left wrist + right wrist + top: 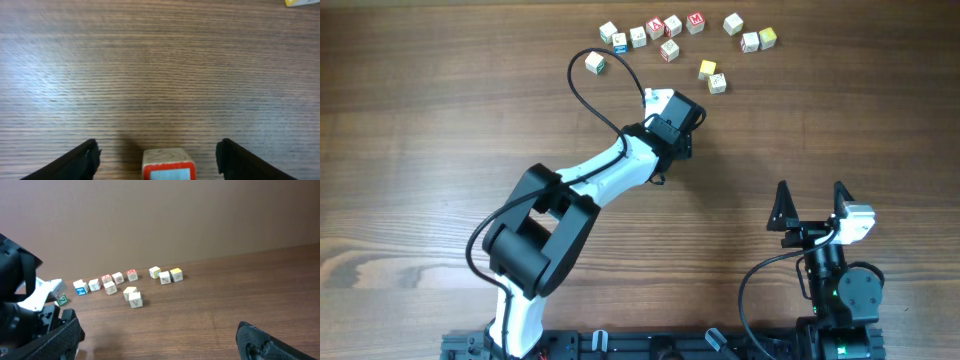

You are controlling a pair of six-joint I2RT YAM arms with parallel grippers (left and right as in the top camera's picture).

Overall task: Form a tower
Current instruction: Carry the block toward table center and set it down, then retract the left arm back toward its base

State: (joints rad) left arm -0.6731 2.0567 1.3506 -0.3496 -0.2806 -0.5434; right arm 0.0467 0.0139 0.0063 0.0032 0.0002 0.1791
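Found left gripper over the far half of the tabletop, about mid-width; noted its fingers spread apart, gripping nothing; saw a cube between them, touching neither: cream top face, red-framed side; cannot tell how many cubes, if any, sit beneath; logged loose letter cubes scattered along the far edge, just beyond that gripper; found right gripper near the near right corner, fingers wide apart, empty.
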